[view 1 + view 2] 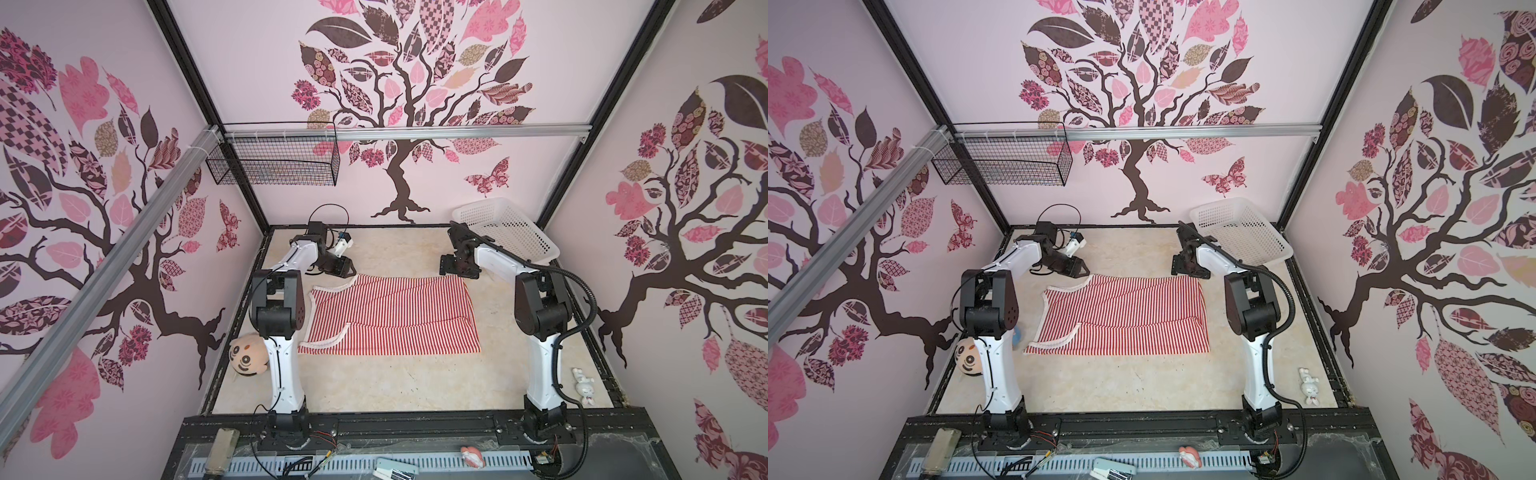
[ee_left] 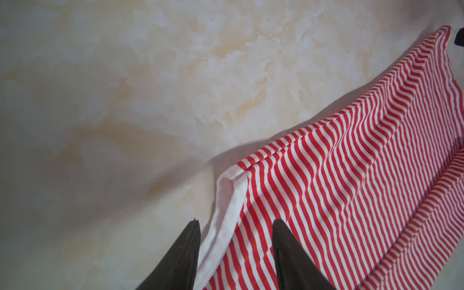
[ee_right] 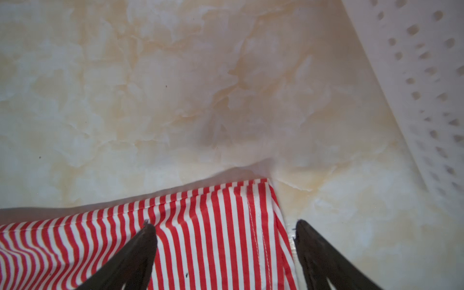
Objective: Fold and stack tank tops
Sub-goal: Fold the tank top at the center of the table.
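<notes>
**First fold apparently made; stacking not begun**

At the centre of a cream marble-patterned desk (image 1: 374, 386), a red-and-white striped sleeveless tank top (image 1: 395, 316) is laid flat, neck toward 9 o'clock. Its 6 o'clock edge appears folded over once; further folds and all stacking are judged outstanding. A white perforated plastic basket (image 1: 511, 228) is set at 1 o'clock. The left hand (image 2: 234, 222) is spread astride the garment's 11 o'clock corner, the right hand (image 3: 223, 223) spread over its 1 o'clock corner; nothing is pinched. No writing can be read.
</notes>
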Available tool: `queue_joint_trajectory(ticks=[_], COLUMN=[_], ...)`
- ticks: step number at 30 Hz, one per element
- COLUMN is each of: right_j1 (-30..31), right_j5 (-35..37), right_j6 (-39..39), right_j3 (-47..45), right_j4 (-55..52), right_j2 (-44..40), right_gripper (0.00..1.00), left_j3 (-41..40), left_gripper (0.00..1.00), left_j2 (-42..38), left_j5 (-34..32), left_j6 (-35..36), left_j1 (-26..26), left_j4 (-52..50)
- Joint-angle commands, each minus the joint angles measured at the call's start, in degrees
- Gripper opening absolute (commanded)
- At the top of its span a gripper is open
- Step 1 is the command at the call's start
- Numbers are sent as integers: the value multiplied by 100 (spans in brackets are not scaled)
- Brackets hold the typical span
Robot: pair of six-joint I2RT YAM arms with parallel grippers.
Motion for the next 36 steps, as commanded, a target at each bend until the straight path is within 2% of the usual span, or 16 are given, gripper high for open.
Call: queue_joint_trajectory(ticks=[1,8,14,16,21,24,31,35,36], right_j1=[-81,-148,-207,-227,-232,-228,-232,-232,-232], right_j5=[37,-285,-327,-360,-403,-468,-522,-558,-558], right_j6=[97,131,184,186,186,191,168,177,177], right_j3=[74,377,522,559,645,685,518,430,417], right_j4=[41,33,33,41,16,-20,32,50,50], right_j2=[88,441,635,672,685,672,428,296,259], right_gripper=[85,76,68,63,37,28,14,12,11], left_j3=[314,700,700,694,708,783,840,918,900], left_gripper=[49,51,52,52,52,53,52,49,45], left_j2=[244,562,590,590,628,698,808,885,885], left_j5=[-41,179,194,206,185,189,-124,-170,-141], left_j6=[-129,-94,-72,-74,-77,-57,-106,-164,-175], left_j1=[26,-15,-79,-96,-162,-176,-185,-185,-185], left_j4=[-41,-382,-406,-406,-401,-481,-411,-410,-385])
